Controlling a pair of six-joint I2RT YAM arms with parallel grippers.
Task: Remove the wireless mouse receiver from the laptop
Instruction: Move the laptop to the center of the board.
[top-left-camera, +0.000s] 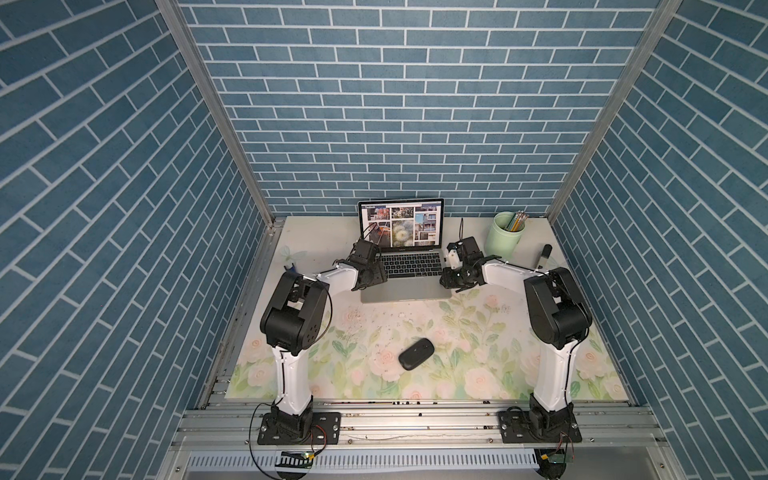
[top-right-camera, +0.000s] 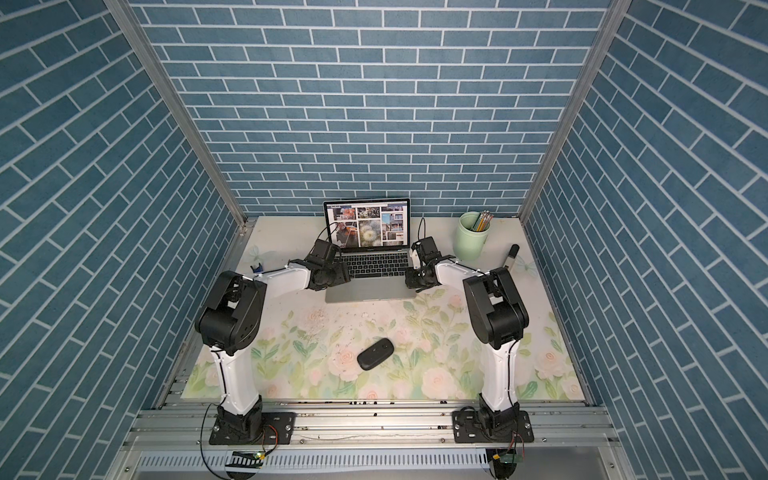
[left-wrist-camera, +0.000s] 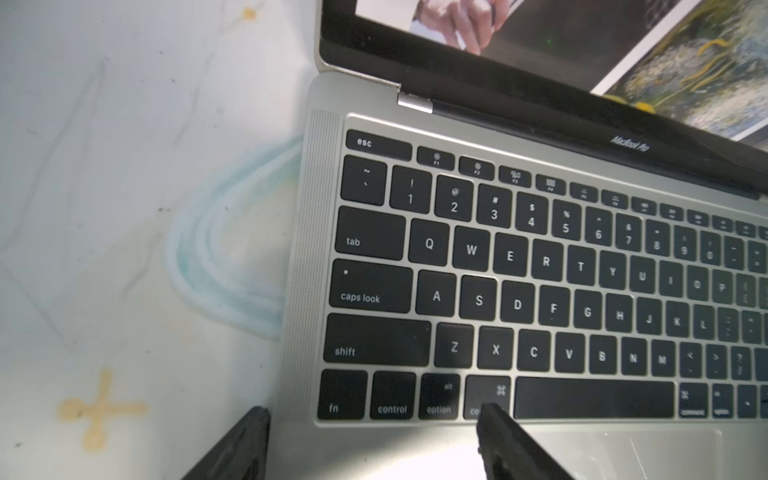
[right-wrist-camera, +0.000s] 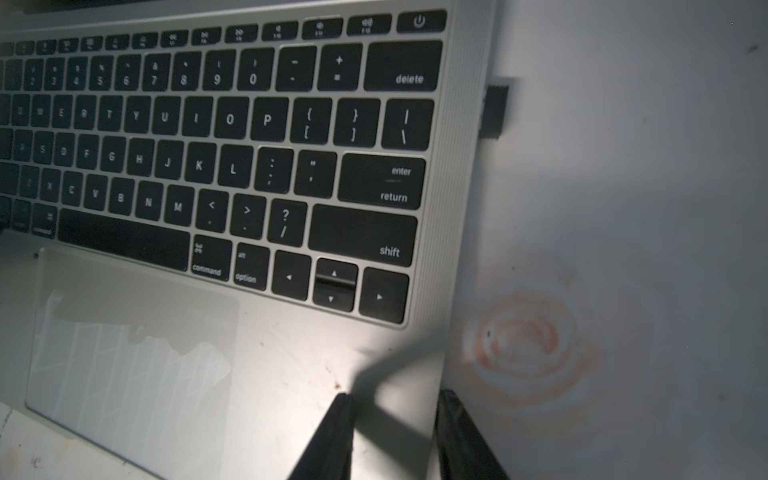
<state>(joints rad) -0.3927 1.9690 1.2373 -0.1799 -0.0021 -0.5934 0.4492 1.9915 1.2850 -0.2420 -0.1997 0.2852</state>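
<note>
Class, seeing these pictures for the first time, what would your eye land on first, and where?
The open laptop, its screen showing a photo grid, stands at the back middle of the floral table, the left arm and right arm reaching in beside it. A black mouse lies alone nearer the front. In the right wrist view a small black receiver juts from the laptop's side edge by the delete key.

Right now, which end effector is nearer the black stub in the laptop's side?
The right end effector, over the laptop edge where the receiver sticks out; the left end effector is at the opposite edge.
</note>
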